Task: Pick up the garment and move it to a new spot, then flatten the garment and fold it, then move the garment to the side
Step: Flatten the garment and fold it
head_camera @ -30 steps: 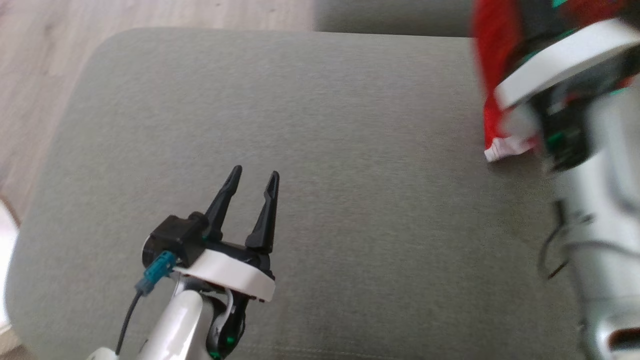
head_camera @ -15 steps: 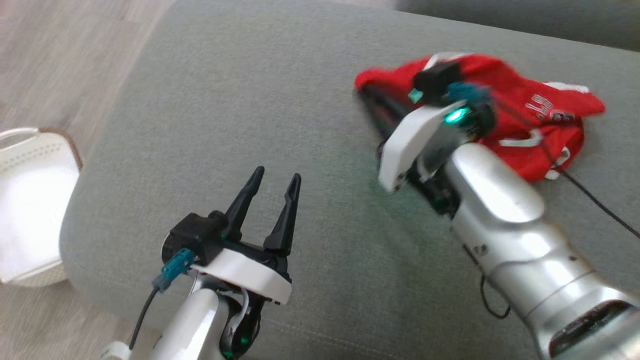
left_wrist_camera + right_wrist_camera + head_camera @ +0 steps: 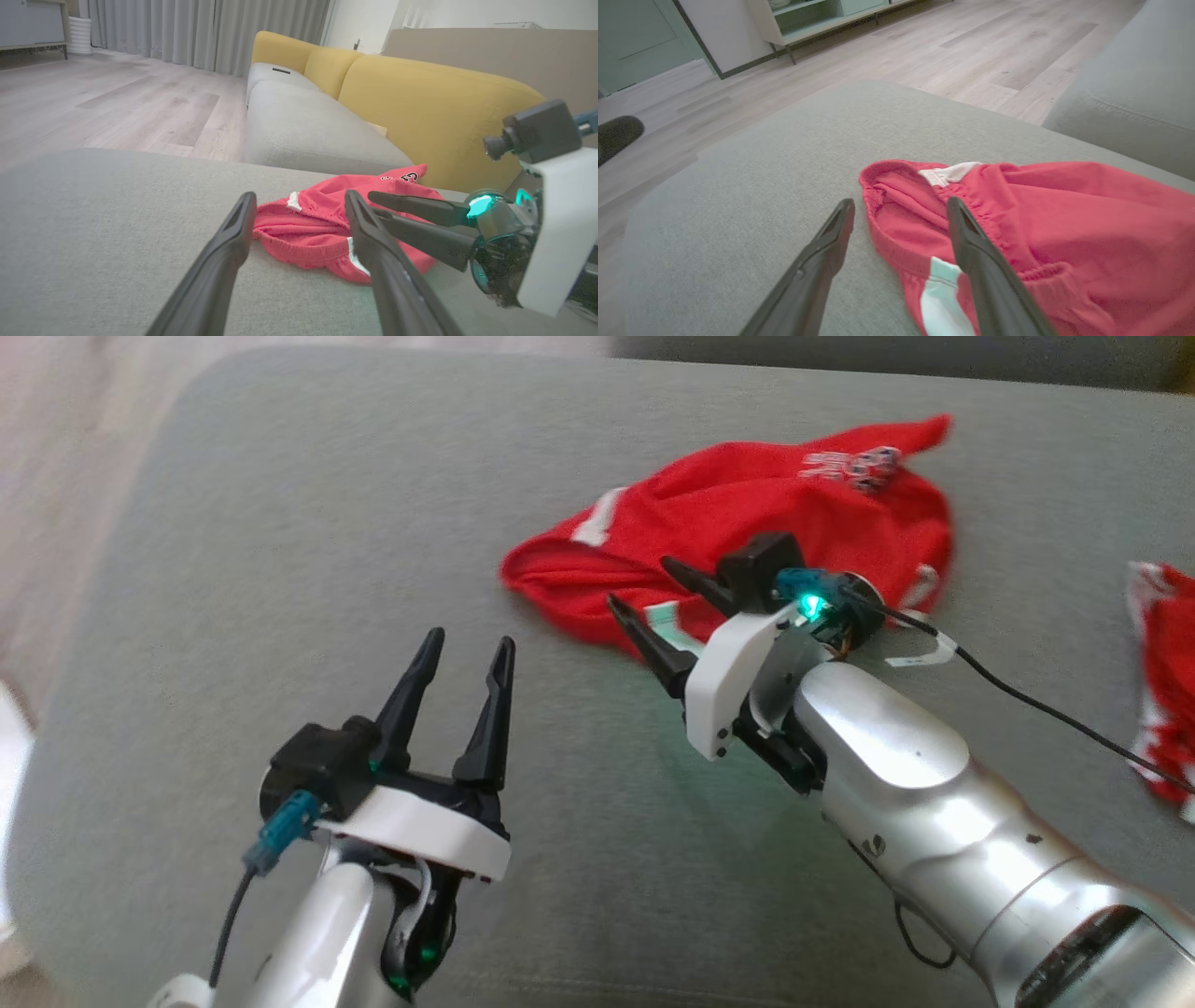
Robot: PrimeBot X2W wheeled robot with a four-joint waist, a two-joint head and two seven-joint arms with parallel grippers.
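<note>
The red shorts (image 3: pixel 747 513) lay crumpled toward the far edge of the grey sofa cushion (image 3: pixel 280 523), with the print too bunched up to read. The right gripper (image 3: pixel 638 581) was spread wide and gripping nothing, tips at the waistband; couldn't tell if they touched. The left gripper (image 3: pixel 471 638) hung wide and empty nearer the front. Another red cloth (image 3: pixel 1162 691) was cut off at the right.
</note>
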